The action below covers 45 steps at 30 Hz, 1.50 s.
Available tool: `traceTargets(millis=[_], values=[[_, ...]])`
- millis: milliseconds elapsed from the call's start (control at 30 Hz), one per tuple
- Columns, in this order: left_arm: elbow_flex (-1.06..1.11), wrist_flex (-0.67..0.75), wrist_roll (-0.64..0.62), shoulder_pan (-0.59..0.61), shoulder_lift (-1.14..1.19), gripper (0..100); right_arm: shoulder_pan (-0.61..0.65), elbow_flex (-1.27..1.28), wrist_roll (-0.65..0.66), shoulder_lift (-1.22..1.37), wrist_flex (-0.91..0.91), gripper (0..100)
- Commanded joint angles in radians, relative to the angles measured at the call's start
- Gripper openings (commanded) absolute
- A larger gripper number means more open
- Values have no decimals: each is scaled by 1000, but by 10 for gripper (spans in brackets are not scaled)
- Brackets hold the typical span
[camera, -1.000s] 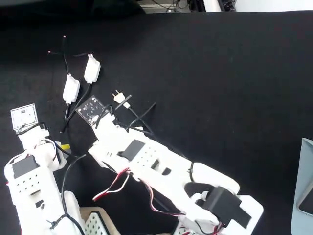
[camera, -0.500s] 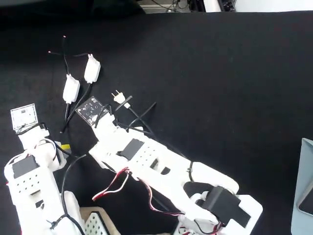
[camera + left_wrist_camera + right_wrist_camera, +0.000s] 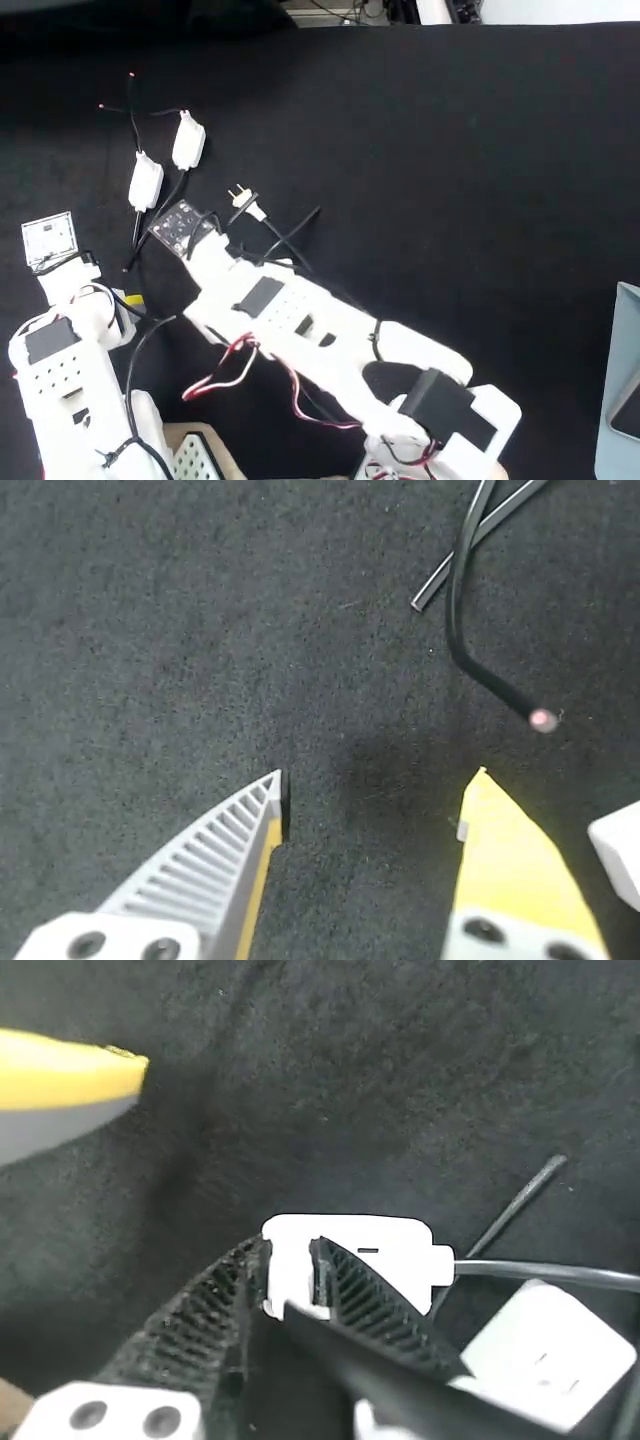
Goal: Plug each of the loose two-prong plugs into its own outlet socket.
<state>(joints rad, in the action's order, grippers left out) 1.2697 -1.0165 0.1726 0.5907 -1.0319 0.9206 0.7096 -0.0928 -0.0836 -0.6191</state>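
Two-prong plug (image 3: 247,205) is the job and isn't seated yet; going left to right. My left gripper (image 3: 375,790) is released, jaws wide, over bare black cloth (image 3: 450,150) at the lower left of the high view, with a loose cable end (image 3: 542,718) just beside it. Next, upper left of that view: two white plug-and-socket pairs, already joined. My right gripper (image 3: 290,1250) looks clenched on one end of the outlet socket (image 3: 370,1250). The second outlet socket (image 3: 545,1350) lies just beside it, slots showing. The plug sits right of my right wrist, centre-left of the high view, flat on the cloth, prongs aimed up-left, apart from both sockets. Step as I read it: pin the socket so the plug has something to push against. The grip is at the very end, so I'd expect it to pivot; hold square and leave the slot face uncovered. The plug's cord runs off toward my right arm, so watch for drag. Left should take the plug by its body, prongs clear, lined up with the slots before pushing.
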Motion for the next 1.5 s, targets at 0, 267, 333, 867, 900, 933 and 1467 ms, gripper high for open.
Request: traceTargets(millis=[0,267,333,867,900,933,1467], values=[[-2,15,-3,8,-12,285,-44,-51,61,4,-43,12],[-2,17,-3,8,-12,285,-9,-47,86,90,-41,12],[-2,17,-3,8,-12,285,-6,-47,103,107,-41,12],[-1,12,-3,8,-12,290,-9,-59,155,-28,-124,103],[-1,12,-3,8,-12,290,-11,-59,155,-71,-152,135],[-1,12,-3,8,-12,290,-11,-59,155,-120,-178,162],[-64,-84,-3,-85,-12,290,-175,-51,-23,-645,-523,152]])
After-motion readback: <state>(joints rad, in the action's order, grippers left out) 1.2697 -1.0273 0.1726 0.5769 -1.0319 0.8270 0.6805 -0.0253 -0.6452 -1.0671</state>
